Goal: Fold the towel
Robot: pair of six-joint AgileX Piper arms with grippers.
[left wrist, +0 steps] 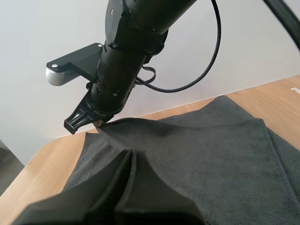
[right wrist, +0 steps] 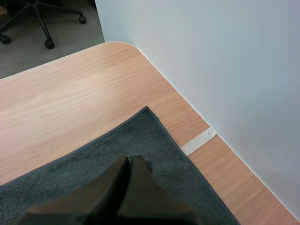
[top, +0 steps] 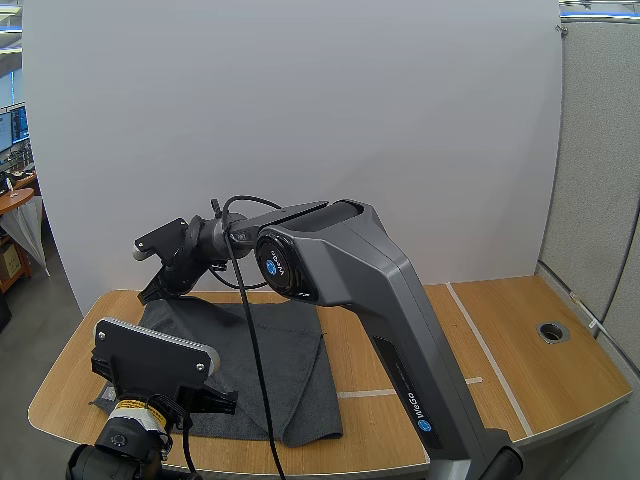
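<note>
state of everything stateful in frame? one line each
towel: lying on the table, raised in a ridge near its far left corner
right gripper: shut on the towel near that corner
left gripper: shut on nothing, above the towel

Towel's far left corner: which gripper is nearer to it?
Right. The right gripper is at that corner of the towel, its jaws pinching the edge and lifting it slightly. The left gripper is over the towel's near part, well short of the corner.
</note>
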